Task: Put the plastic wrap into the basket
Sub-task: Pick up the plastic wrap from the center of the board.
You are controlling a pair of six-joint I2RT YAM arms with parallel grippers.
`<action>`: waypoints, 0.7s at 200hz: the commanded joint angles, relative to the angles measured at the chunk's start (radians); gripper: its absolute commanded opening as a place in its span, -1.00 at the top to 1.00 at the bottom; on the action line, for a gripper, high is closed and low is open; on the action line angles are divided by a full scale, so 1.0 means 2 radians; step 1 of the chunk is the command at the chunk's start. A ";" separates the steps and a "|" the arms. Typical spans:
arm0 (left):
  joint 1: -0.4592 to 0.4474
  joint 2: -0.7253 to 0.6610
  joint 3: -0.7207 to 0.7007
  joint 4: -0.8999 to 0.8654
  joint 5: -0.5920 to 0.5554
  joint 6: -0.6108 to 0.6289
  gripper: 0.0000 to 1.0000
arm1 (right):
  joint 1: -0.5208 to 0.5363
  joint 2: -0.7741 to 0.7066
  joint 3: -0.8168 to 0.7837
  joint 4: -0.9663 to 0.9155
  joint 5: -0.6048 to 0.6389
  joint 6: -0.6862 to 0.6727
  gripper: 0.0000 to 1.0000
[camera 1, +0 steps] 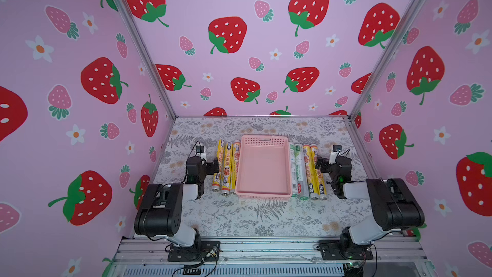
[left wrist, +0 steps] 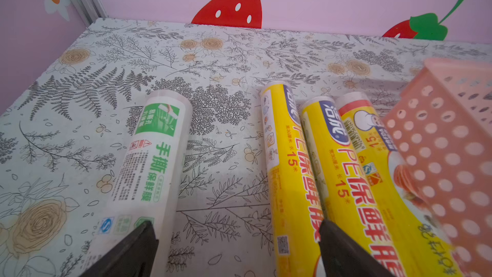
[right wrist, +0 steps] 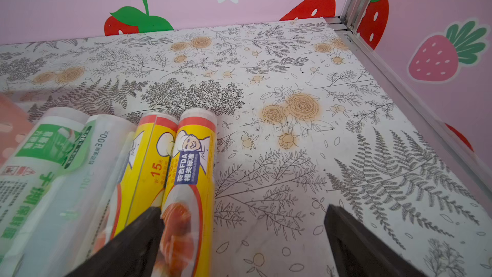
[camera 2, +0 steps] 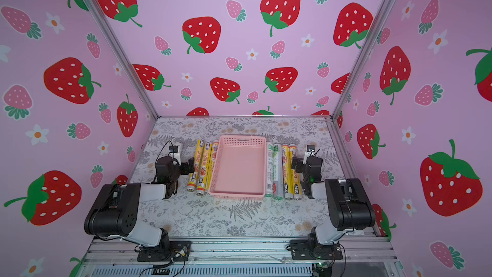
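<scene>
Nothing is in the pink basket. It sits square in the middle of the floral table, floor bare, lattice sides all round. All the plastic wrap lies on the table alongside it. On the left arm's side, three yellow rolls are packed shoulder to shoulder, and the innermost is tucked right against the basket wall. A lone white-green roll lies further out, apart from them with bare table between. On the other side there are two white-green rolls next to the basket, then two yellow rolls outside those, all four parallel to the basket's long sides. The left gripper is down low beside its yellow trio with jaws spread wide and nothing between them but table and the outermost yellow roll. One of its fingers shows over the white-green roll, the other over the yellow ones; whether either touches, I cannot tell. The right gripper is just as wide apart and holds nothing. One of its fingers sits above the seam of the two yellow rolls, the other over open table.
</scene>
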 commanded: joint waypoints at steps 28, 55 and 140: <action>0.003 0.003 0.010 0.007 -0.005 -0.001 -0.99 | -0.002 0.002 0.008 0.001 -0.003 -0.003 -0.99; 0.003 0.004 0.010 0.007 -0.005 -0.001 -0.99 | -0.002 0.003 0.008 0.001 -0.003 -0.003 -0.99; -0.014 -0.052 0.063 -0.132 -0.086 -0.017 -0.99 | -0.002 -0.047 0.011 -0.041 0.023 0.007 -0.99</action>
